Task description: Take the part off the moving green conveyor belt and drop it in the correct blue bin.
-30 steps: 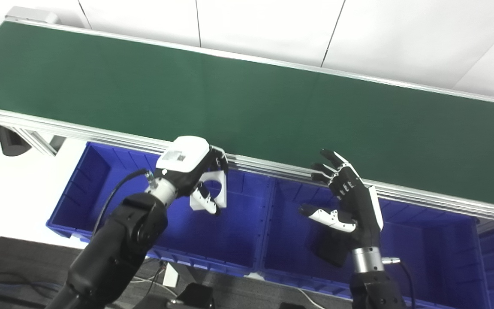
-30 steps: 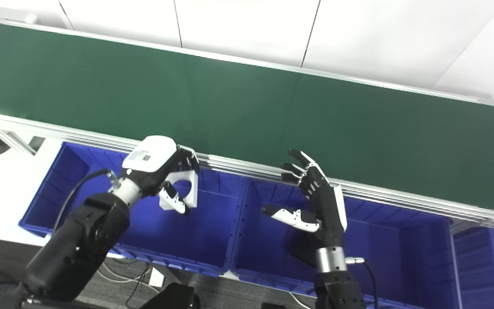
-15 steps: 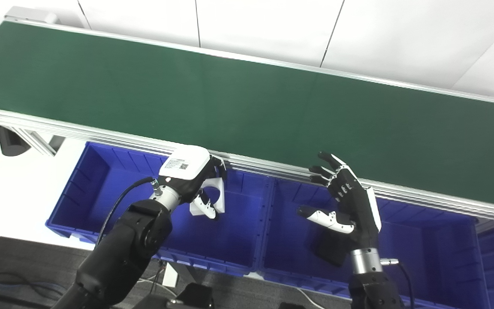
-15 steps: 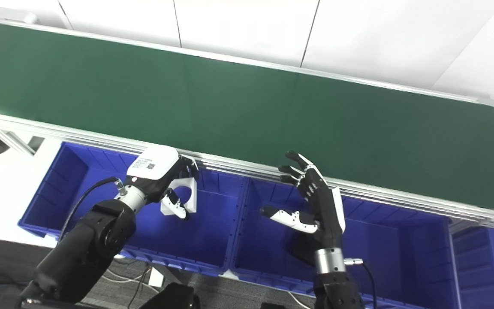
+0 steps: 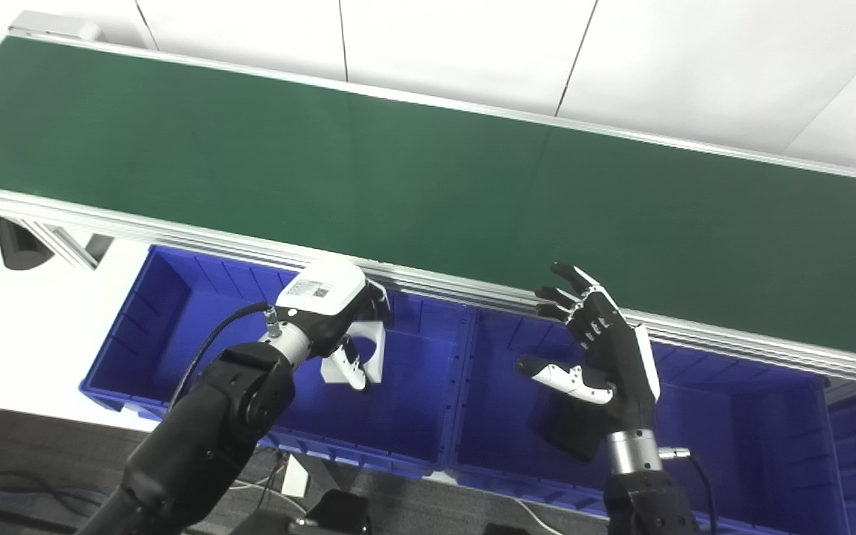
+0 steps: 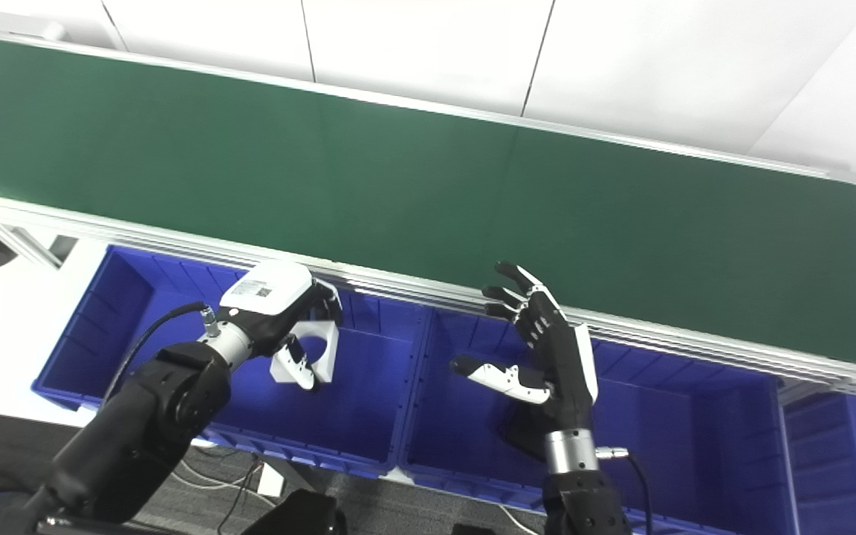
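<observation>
Left hand [image 5: 324, 308] grips the white part [image 5: 367, 349], holding it lower-left of centre frame, directly over the left blue bin [image 5: 175, 297], below the conveyor belt [image 5: 398, 171] edge. Bin floor lies straight beneath the part, so a release looks next. Right hand [image 5: 606, 349] is spread wide and empty above the middle bin [image 5: 502, 416].

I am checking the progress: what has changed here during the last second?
The left hand, shut on the white part, moved lower into the left blue bin without releasing it. The right hand stayed open over the middle bin; the green conveyor belt stayed bare.
</observation>
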Tool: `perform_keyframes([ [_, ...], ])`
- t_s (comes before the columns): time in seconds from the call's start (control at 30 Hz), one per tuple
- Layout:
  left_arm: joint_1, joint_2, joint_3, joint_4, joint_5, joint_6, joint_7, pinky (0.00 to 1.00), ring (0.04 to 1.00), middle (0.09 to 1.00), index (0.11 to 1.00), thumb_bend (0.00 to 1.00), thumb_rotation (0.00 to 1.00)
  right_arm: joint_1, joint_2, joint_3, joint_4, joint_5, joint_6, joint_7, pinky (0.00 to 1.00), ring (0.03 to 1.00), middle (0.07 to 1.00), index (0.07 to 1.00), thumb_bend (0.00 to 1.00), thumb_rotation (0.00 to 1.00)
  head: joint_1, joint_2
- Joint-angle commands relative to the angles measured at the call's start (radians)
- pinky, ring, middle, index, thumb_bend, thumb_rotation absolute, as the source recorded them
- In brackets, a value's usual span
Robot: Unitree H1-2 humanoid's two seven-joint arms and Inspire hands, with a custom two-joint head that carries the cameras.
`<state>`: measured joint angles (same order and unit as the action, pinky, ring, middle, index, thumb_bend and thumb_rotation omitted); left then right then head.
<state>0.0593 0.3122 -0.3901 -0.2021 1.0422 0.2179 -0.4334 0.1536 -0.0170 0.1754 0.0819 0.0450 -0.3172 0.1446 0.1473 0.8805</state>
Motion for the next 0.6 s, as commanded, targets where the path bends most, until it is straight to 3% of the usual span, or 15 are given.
perform_keyframes([
  [0.0, -0.023, 0.019, -0.003, -0.045, 0.018, 0.006, -0.023, 0.52, 0.680, 0.747, 0.699, 1.00, 0.25, -0.010, 0.009, -0.001, -0.016, 0.006, -0.046, 0.007, 0.69, 0.762, 0.879, 0.787, 0.88, 0.22, 0.000, 0.001],
  [0.23, -0.026, 0.020, 0.009, -0.098, -0.015, 0.008, -0.102, 0.52, 0.692, 0.753, 0.724, 1.00, 0.29, -0.010, 0.012, -0.001, -0.015, 0.006, -0.043, 0.006, 0.68, 0.758, 0.875, 0.788, 0.89, 0.22, -0.007, -0.002],
  [0.37, -0.014, 0.009, 0.025, -0.148, -0.086, -0.004, -0.122, 0.50, 0.680, 0.747, 0.726, 1.00, 0.34, -0.008, 0.010, -0.001, -0.015, 0.004, -0.043, 0.006, 0.68, 0.760, 0.878, 0.788, 0.89, 0.22, -0.013, -0.007],
  [0.5, 0.007, -0.028, 0.034, -0.254, -0.171, 0.022, -0.154, 0.53, 0.688, 0.748, 0.736, 1.00, 0.38, -0.007, 0.011, -0.003, -0.008, -0.003, -0.047, 0.002, 0.68, 0.753, 0.874, 0.785, 0.90, 0.22, -0.027, -0.016],
  [0.57, 0.016, -0.050, 0.041, -0.286, -0.213, 0.021, -0.145, 0.55, 0.693, 0.751, 0.740, 1.00, 0.40, -0.007, 0.012, -0.003, 0.001, -0.006, -0.052, 0.000, 0.67, 0.749, 0.871, 0.784, 0.90, 0.22, -0.073, -0.037],
])
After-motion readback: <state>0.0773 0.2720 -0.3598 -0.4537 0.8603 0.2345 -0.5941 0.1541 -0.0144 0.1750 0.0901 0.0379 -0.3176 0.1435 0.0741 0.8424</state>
